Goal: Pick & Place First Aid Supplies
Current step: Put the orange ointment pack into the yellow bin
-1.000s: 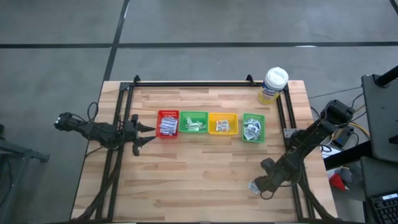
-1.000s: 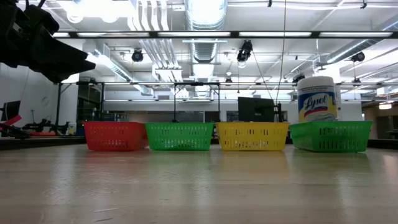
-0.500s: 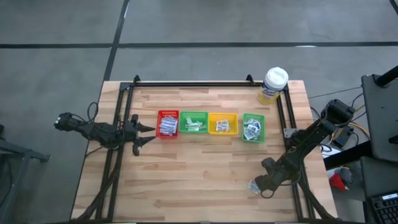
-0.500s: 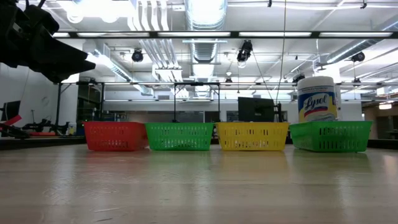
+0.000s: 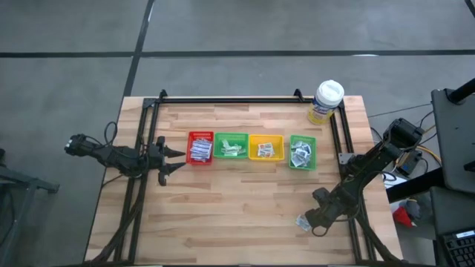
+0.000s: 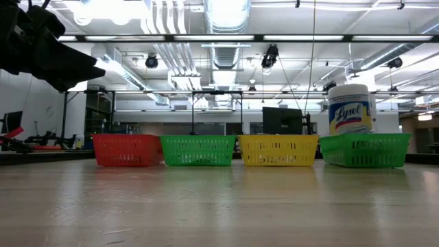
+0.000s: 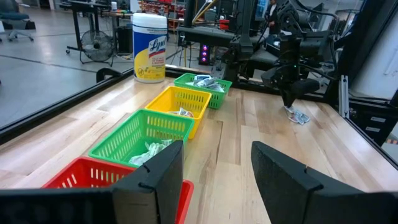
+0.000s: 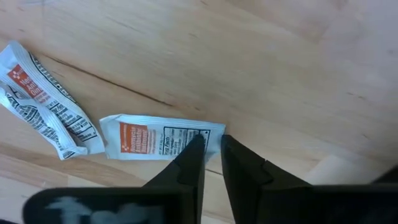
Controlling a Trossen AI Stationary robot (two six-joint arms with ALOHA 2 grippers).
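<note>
The crumpled packet (image 8: 43, 99) is cut off at the right wrist view's edge.

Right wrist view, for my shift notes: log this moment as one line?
right gripper: jaws narrowed at edge of white packet, grip unconfirmed | second packet: loose beside | left gripper: open by red tray

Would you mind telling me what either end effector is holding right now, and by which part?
The right end effector is still closing around one end of a white packet lying on the table. The left end effector is open, holding nothing.
</note>
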